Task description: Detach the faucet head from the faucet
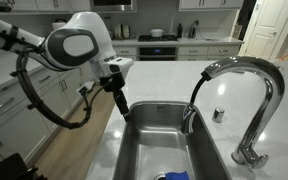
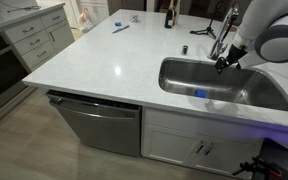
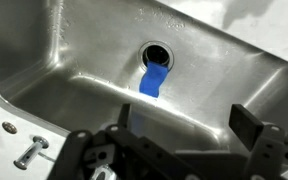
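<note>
The faucet [image 1: 267, 95] is a tall chrome gooseneck at the sink's far right edge. From its spout end a dark hose [image 1: 196, 92] hangs down, with the short chrome faucet head [image 1: 188, 121] at its lower end, over the basin. My gripper [image 1: 120, 103] points down over the opposite rim of the sink, well apart from the head. It also shows in an exterior view [image 2: 222, 63]. In the wrist view the gripper [image 3: 189, 125] is open and empty, with bare basin between its fingers. Faucet and head are out of the wrist view.
The steel sink [image 1: 134, 140] is set in a white stone counter [image 2: 104, 60]. A blue object [image 3: 154, 80] lies by the drain [image 3: 156, 50]. A small chrome knob [image 1: 218, 114] stands on the counter near the faucet. Cabinets line the left side.
</note>
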Controlling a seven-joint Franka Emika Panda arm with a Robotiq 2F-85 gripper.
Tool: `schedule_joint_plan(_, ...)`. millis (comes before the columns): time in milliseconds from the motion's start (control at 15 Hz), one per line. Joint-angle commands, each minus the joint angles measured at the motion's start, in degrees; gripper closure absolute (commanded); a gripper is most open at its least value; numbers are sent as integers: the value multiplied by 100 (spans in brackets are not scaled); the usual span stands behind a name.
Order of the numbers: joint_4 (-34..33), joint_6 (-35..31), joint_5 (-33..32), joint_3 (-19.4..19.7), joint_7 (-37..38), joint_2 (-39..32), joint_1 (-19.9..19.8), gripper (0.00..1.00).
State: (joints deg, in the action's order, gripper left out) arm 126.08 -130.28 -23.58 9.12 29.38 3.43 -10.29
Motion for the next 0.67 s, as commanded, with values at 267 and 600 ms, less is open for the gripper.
schedule_joint_plan(267,388,1288,801,-242,-559,1206,61,0)
schedule_joint_plan(600,837,1128,550,-541,-379,1992,30,0)
